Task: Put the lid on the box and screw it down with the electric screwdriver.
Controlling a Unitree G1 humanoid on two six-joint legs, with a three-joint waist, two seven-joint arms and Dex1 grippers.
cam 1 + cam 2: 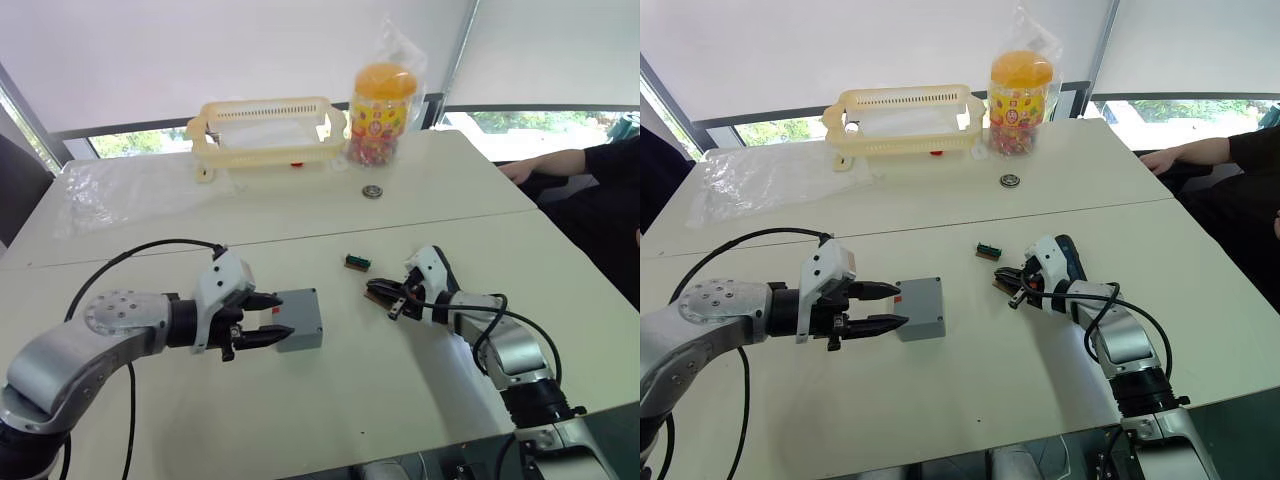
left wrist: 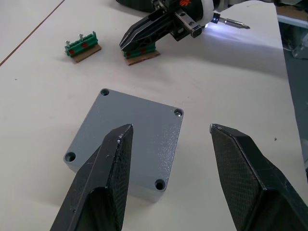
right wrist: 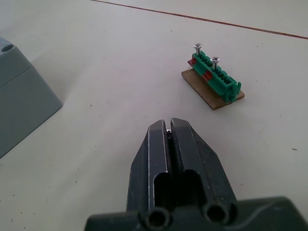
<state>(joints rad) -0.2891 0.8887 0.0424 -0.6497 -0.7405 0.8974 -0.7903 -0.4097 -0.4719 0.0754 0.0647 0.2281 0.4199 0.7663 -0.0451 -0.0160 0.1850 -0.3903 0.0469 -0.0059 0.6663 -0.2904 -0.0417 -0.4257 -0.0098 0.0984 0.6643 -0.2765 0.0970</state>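
Lid [image 2: 130, 139] already sits flush on the box [image 1: 300, 325] near the middle of the bench [image 1: 330, 400], corner holes showing. The left gripper [image 1: 268, 320] has its jaws spread, one tip over the lid and one just beside the box. The right gripper [image 1: 383, 293] has jaws pressed together, over a green terminal block [image 2: 140, 52]; the electric screwdriver [image 2: 226, 21] rides by that wrist, light on at its tip. Judging by this, screwing down is still to come: the left jaws should clamp the box squarely so it cannot twist, and the bit should enter each corner hole upright. A second green terminal block [image 1: 357, 263] carrying screws lies just behind the right gripper's tips. Farther off stand a yellow basket [image 1: 265, 130], a candy jar [image 1: 382, 112] and a small ring [image 1: 372, 191]; a person's arm [image 1: 550, 163] rests at the bench edge.
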